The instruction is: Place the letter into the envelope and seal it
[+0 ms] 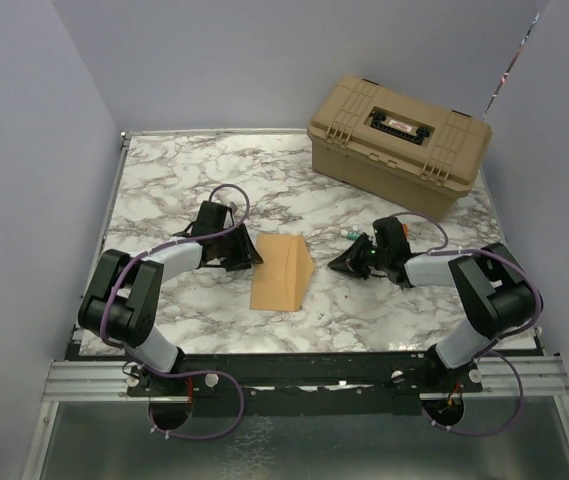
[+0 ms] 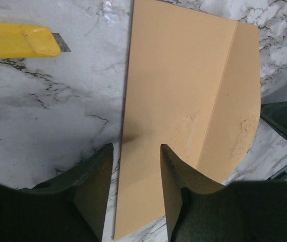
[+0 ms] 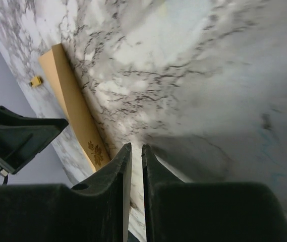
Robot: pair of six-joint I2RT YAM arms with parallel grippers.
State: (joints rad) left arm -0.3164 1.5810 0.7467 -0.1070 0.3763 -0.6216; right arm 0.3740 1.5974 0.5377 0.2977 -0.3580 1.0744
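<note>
The kraft-brown envelope lies flat mid-table, and its creased flap is spread out to the right. The envelope also shows in the left wrist view and edge-on in the right wrist view. The letter is not in view. My left gripper is open and empty; its jaws straddle the envelope's left edge low over the table. My right gripper is shut and empty over bare marble just right of the flap.
A tan latched toolbox stands at the back right. A yellow utility knife lies on the marble beyond the envelope's left side. A small teal object lies by the right gripper. The marble tabletop is walled on the left.
</note>
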